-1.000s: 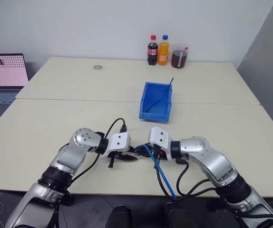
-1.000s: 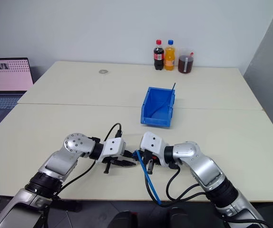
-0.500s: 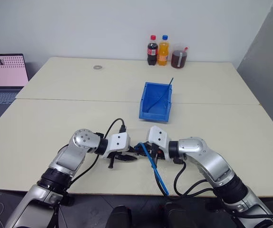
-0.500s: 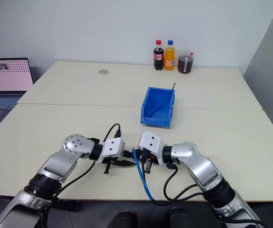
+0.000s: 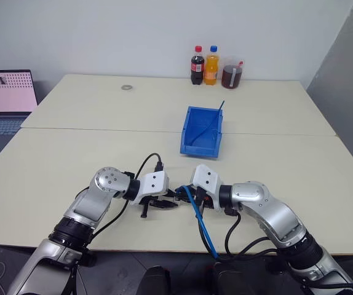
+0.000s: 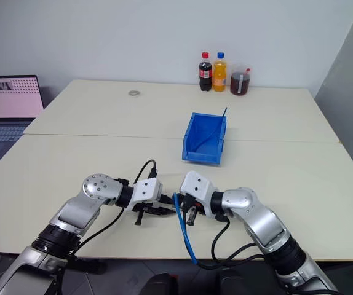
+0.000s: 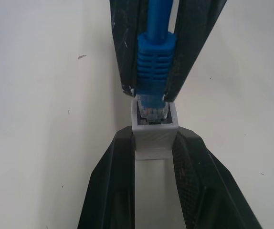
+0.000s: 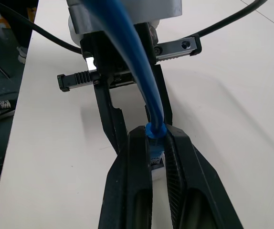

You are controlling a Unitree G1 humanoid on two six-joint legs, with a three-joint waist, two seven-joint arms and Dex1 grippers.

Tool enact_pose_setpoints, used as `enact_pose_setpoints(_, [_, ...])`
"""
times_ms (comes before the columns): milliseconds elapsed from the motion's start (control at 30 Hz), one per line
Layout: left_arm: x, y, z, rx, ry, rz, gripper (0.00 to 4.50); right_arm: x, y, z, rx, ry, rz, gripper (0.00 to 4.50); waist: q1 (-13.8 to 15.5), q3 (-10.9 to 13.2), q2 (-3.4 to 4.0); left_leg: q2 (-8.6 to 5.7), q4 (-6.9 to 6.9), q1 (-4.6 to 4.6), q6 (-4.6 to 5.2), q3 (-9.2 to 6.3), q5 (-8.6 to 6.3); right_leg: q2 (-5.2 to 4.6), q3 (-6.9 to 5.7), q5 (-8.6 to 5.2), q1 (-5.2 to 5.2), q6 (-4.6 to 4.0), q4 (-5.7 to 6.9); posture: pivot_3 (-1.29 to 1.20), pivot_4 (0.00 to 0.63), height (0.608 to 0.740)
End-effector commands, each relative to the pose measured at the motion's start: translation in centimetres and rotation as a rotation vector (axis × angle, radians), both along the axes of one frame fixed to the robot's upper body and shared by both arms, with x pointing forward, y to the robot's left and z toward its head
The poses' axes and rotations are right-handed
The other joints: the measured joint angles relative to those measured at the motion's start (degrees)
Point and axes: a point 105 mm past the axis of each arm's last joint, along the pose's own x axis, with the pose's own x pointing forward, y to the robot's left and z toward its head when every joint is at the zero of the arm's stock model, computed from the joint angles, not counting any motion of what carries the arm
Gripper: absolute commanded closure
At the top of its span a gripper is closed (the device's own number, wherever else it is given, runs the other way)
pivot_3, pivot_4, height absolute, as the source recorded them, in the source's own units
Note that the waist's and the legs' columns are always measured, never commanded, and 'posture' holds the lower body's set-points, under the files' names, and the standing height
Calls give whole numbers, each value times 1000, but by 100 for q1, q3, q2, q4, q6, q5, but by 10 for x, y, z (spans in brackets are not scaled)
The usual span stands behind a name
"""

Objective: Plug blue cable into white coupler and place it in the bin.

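Bare table [image 5: 90, 147] between tools and bin [image 5: 202, 132]; bottles [image 5: 205, 64] far behind.

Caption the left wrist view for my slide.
Left gripper holds white coupler as right gripper seats blue cable plug.

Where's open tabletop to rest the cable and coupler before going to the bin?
Bare table runs wide left of the bin, toward the laptop, and right of it to the table edge. It is crowded between the left gripper and right gripper, mating blue cable and white coupler.
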Motion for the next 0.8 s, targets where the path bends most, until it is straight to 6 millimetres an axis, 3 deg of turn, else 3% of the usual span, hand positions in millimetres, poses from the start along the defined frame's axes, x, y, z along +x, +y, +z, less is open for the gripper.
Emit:
enact_pose_setpoints(33, [-2,-2,-13,30,28,7,3725,4,-18,-35,-100,128,-120,4392,2,-2,-3,0,0,0,0,0,0,0,0,-1,0,-1,-1,0,150,740])
enact_pose_setpoints(567, [-1,0,-15,27,23,14,3725,-9,-4,-38,-152,132,-13,4392,2,-9,2,-1,-1,4,8,-6,-1,-2,12,-2,-3,-2,-6,0,150,740])
enact_pose_setpoints(800, [-3,-1,-15,23,24,8,3725,-19,1,-56,-235,232,64,4392,-7,-12,2,2,-5,24,10,-7,-2,-3,17,-4,-7,-5,-7,0,150,740])
